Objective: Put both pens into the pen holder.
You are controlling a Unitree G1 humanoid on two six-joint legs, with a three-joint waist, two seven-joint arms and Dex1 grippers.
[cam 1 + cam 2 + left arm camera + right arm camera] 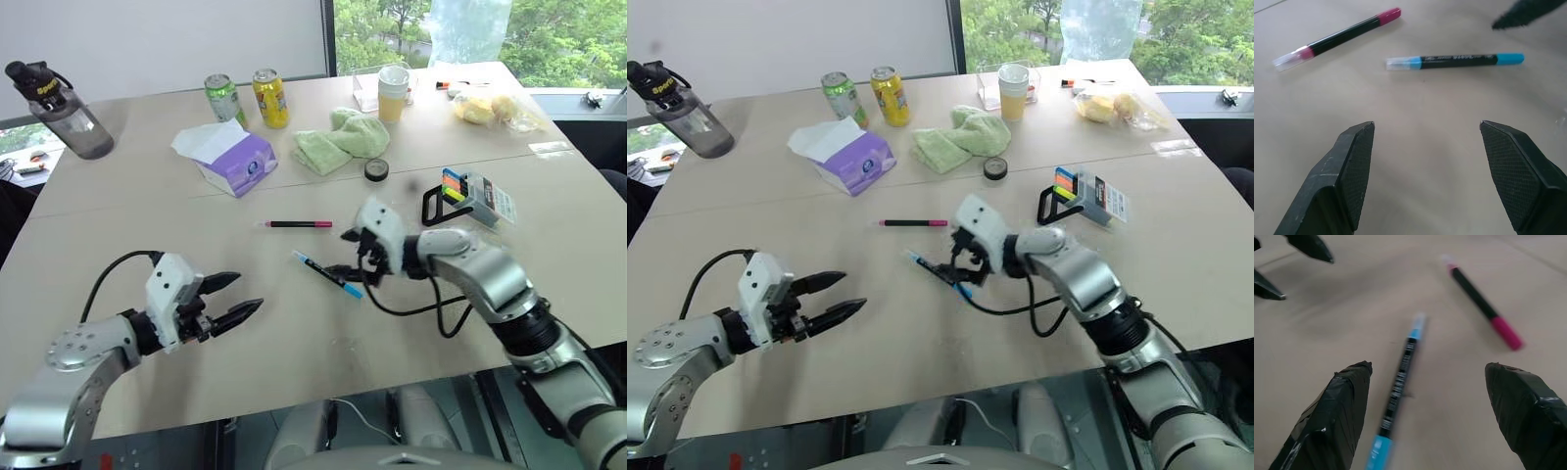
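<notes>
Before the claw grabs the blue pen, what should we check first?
1. Right claw open: ok.
2. Blue pen lying between its fingers: ok.
3. Blue pen flat on the table, nothing on top: ok.
4. Pink pen apart from the blue pen: ok.
5. Left claw off to the side, open: ok.
6. Room in the pen holder for the pen: cannot tell.

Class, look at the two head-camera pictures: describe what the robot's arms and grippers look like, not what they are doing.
Both arms are silver-grey metal with rounded joints. The left gripper and the right gripper each have a white block-shaped housing and two pointed black fingers with textured inner faces. A black cable loops from each arm to its gripper housing.
</notes>
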